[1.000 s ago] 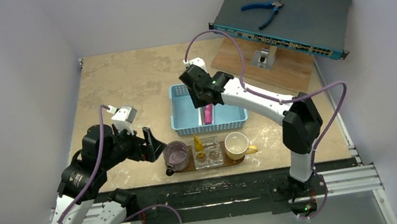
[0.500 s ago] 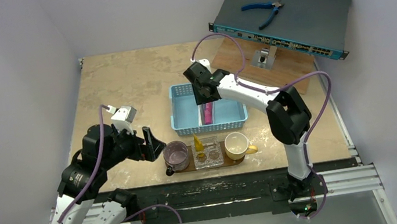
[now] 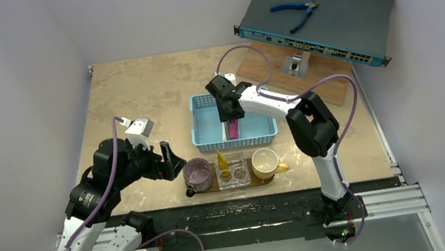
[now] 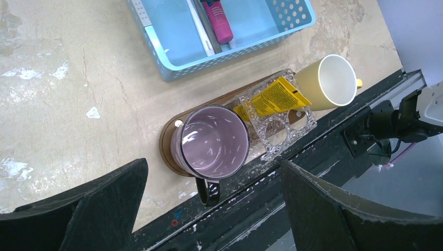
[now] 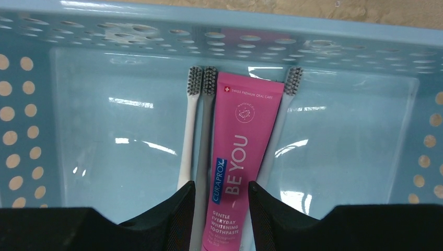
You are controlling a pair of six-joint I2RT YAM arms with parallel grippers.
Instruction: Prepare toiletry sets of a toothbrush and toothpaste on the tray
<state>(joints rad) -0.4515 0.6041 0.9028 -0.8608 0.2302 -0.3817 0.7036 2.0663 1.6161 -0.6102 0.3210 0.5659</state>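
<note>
The pink tube (image 5: 237, 141) lies in the light-blue basket (image 5: 156, 31) with three pale toothbrushes beside it, two on the left (image 5: 190, 120) and one on the right (image 5: 284, 115). My right gripper (image 5: 221, 185) is low in the basket (image 3: 209, 142), jaws narrowly open, straddling the tube and one brush handle. The yellow tube (image 4: 274, 97) stands in a clear holder (image 3: 236, 168) on the dark oval tray (image 4: 166, 151). My left gripper (image 4: 213, 167) is wide open and empty, just left of the tray (image 3: 246, 184).
A purple cup (image 4: 211, 142) and a cream cup (image 4: 329, 81) stand at the tray's ends. A lighter wooden board (image 3: 292, 76) and a grey network switch (image 3: 316, 17) with blue pliers (image 3: 296, 11) lie at the back right. A metal rail runs along the table's near edge.
My right gripper has swung and dropped down into the basket over the pink tube, its elbow folding in. The left arm has not moved.
</note>
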